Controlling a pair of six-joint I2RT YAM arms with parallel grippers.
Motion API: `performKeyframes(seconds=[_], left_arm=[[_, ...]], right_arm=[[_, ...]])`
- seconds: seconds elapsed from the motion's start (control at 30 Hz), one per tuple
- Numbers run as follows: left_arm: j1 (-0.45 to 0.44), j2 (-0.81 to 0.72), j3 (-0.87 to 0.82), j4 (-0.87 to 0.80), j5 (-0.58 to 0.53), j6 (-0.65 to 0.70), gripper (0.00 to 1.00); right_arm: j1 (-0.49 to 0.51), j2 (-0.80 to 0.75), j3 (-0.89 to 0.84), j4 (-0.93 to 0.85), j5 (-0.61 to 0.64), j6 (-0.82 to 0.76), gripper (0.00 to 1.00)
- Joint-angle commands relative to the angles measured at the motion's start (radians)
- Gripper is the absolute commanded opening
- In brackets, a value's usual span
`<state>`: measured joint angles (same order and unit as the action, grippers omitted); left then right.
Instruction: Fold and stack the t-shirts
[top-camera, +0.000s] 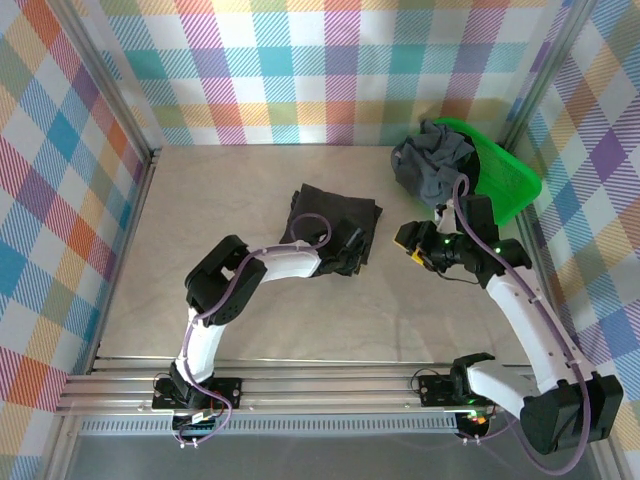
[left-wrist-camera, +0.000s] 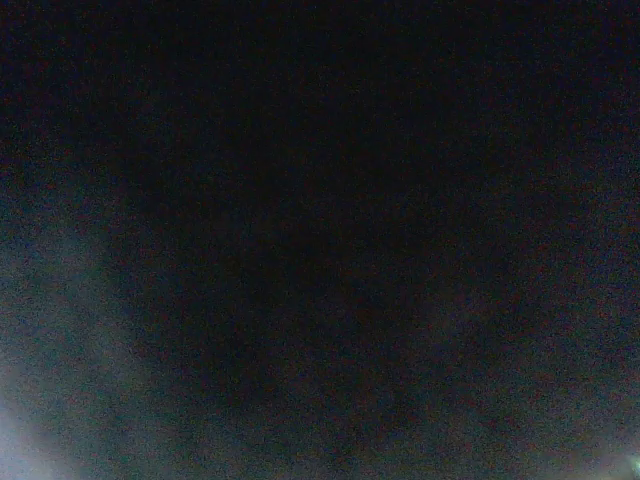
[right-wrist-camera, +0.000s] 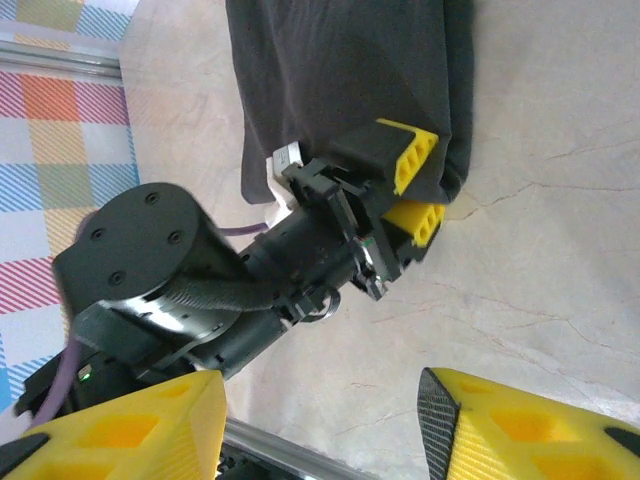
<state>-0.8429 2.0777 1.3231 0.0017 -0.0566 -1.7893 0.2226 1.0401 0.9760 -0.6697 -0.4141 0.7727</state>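
A folded charcoal-black t-shirt (top-camera: 330, 218) lies flat on the table's middle. My left gripper (top-camera: 352, 250) sits at its near right corner. In the right wrist view its two yellow fingers (right-wrist-camera: 407, 150) close over the edge of the dark shirt (right-wrist-camera: 340, 80), with cloth between them. The left wrist view is dark, pressed against the fabric. A crumpled grey t-shirt (top-camera: 432, 160) spills out of the green basket (top-camera: 505, 175). My right gripper (top-camera: 415, 247) hovers open just right of the folded shirt, and its yellow fingertips (right-wrist-camera: 200, 400) hold nothing over bare table.
The green plastic basket stands tilted at the back right corner against the plaid wall. Aluminium rails (top-camera: 320, 385) run along the near edge by the arm bases. Bare beige tabletop (top-camera: 220, 190) stretches to the left of the folded shirt.
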Motion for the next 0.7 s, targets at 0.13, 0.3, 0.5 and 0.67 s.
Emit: performKeyframes(seconds=[0.13,0.3,0.5,0.67], left_arm=[[0.107,-0.038,-0.06,0.043,-0.111,0.027,0.01],[0.286,-0.143,-0.157,0.024,-0.067,0.163,0.0],[0.574,-0.177,-0.187,0.015,0.068,0.399,0.0],[0.779,-0.095,-0.073,-0.049,0.156,0.574,0.0]], right_arm=[[-0.008,-0.037,0.0,-0.058,-0.032,-0.024,0.53],[-0.008,-0.031,0.007,-0.064,-0.039,-0.033,0.53],[-0.008,-0.007,0.001,-0.027,-0.061,-0.036,0.53],[-0.008,0.036,0.009,0.029,-0.093,-0.033,0.53]])
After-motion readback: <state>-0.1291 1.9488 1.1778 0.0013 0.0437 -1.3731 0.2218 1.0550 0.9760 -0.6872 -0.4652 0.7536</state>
